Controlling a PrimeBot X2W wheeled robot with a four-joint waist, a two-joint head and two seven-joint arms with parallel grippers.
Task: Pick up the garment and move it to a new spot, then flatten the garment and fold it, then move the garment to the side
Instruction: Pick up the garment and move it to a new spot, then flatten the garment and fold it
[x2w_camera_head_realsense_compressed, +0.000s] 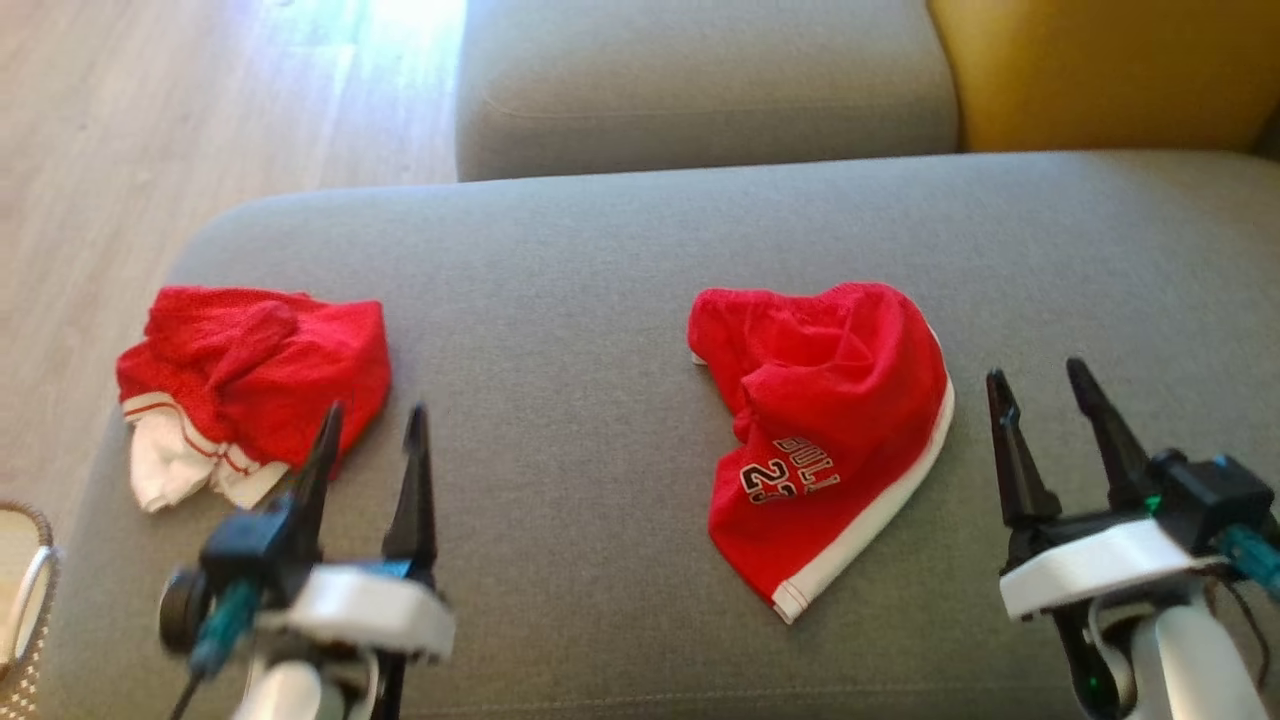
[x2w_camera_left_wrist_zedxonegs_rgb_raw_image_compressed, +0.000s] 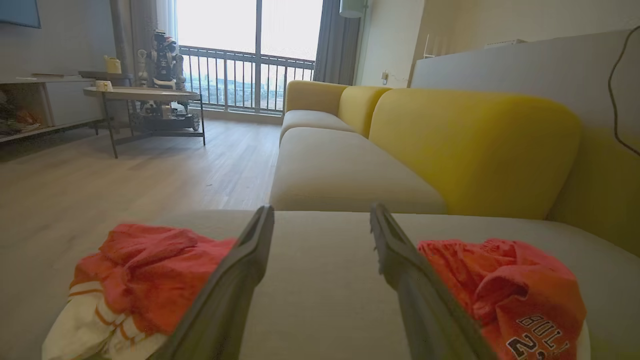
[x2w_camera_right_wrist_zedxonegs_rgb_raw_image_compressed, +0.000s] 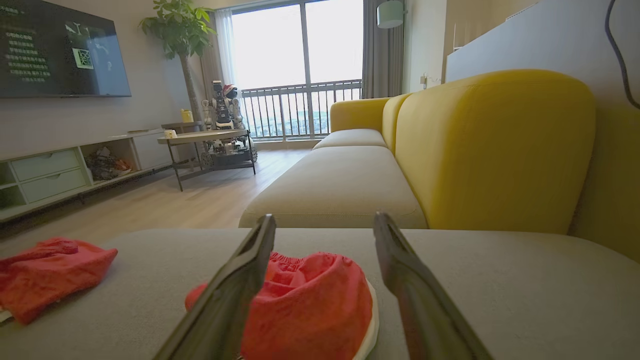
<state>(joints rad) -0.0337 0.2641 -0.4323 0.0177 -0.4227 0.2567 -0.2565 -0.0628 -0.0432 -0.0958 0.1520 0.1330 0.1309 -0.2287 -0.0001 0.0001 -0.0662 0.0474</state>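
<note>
On the sofa (x2w_camera_head_realsense_compressed: 600, 280), your garment (x2w_camera_head_realsense_compressed: 830, 400) lies crumpled between the left hand (x2w_camera_head_realsense_compressed: 376, 412) and right hand (x2w_camera_head_realsense_compressed: 1035, 370), both spread open and empty. Nothing looks begun: pickup, flattening, folding, moving aside all remain.

Bare cushion (x2w_camera_head_realsense_compressed: 560, 350) between left garment (x2w_camera_head_realsense_compressed: 250, 380) and right garment (x2w_camera_head_realsense_compressed: 830, 420), yellow backrest (x2w_camera_head_realsense_compressed: 1100, 70) beyond

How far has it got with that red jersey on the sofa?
Done: nothing clearly. The jersey lies crumpled on the seat, neither flattened nor folded. A red bundle sits near the seat's left edge, perhaps already set aside; I cannot tell. In hand: nothing. Both sets of jaws stand open and empty at the front of the seat. Left: lift the jersey, move it, flatten it, fold it, shift it aside.
</note>
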